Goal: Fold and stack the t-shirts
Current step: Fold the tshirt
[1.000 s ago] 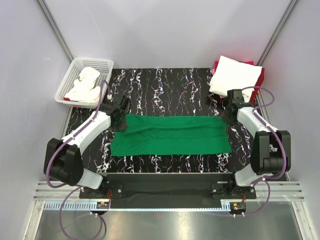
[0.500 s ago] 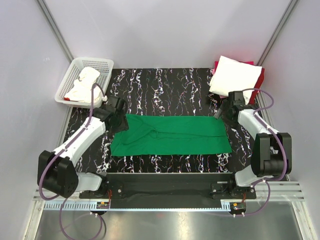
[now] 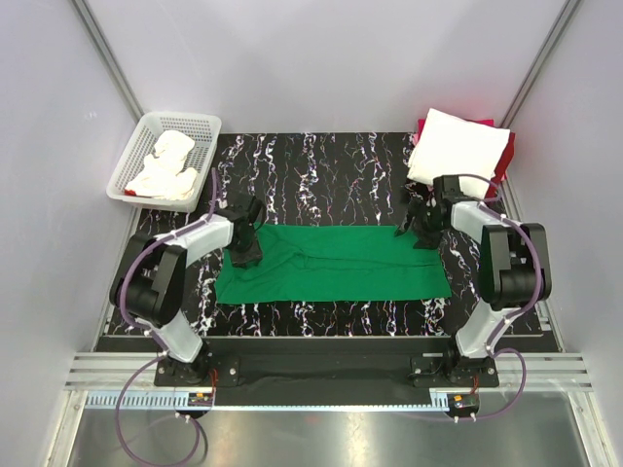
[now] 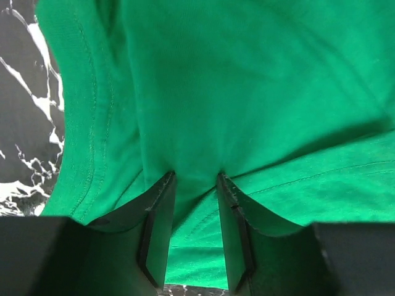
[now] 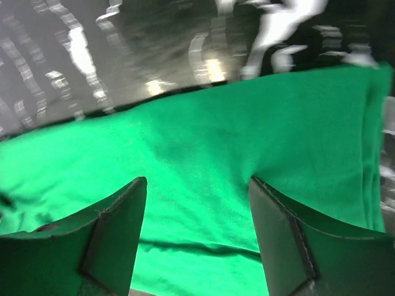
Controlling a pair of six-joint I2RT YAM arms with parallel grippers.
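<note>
Bright green t-shirt [image 3: 331,263], black white-veined tabletop [image 3: 321,165], white mesh basket [image 3: 180,118], white shirt [image 3: 458,146] over red shirt [image 3: 507,156]

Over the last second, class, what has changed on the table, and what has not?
Both arms swung inward over the green t-shirt. The left end effector now is partly open on the fabric at its left end; the right end effector hangs open above its right end. The shirt, the white-and-red stack and the basket stayed put.
</note>
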